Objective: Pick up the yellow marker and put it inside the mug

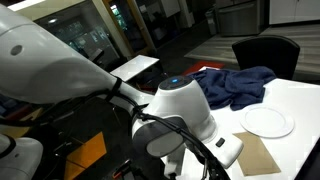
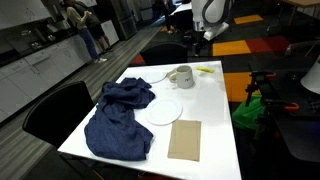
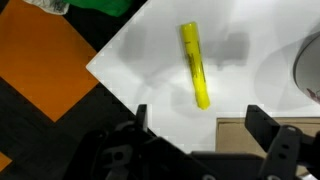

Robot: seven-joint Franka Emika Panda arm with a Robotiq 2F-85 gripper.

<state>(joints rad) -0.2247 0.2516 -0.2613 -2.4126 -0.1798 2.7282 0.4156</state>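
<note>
Wrist view: the gripper (image 3: 198, 112) hangs above the white table (image 3: 150, 50), its two fingers spread wide with nothing between them. The yellow marker (image 3: 195, 65) lies flat just ahead of the fingertips, its length running across the line between them, so the fingers would close on its sides. In an exterior view the marker sits just beside the mug (image 2: 181, 76), on the side facing the robot and close to the table's edge.

The main danger, I judge, is the marker rolling. It is thin and round, and a finger landing on it rather than beside it could knock it over the edge onto the orange and black floor. A finger swung wide toward the mug might bump and shift it. A grip near one end could let the marker droop and catch the mug's rim.

Bare table shows all round the marker, but it ends soon on the side away from the mug. The plate (image 2: 163, 108) and blue cloth (image 2: 120, 115) lie beyond the mug, out of the way, but a brown sheet lies under the right finger.
</note>
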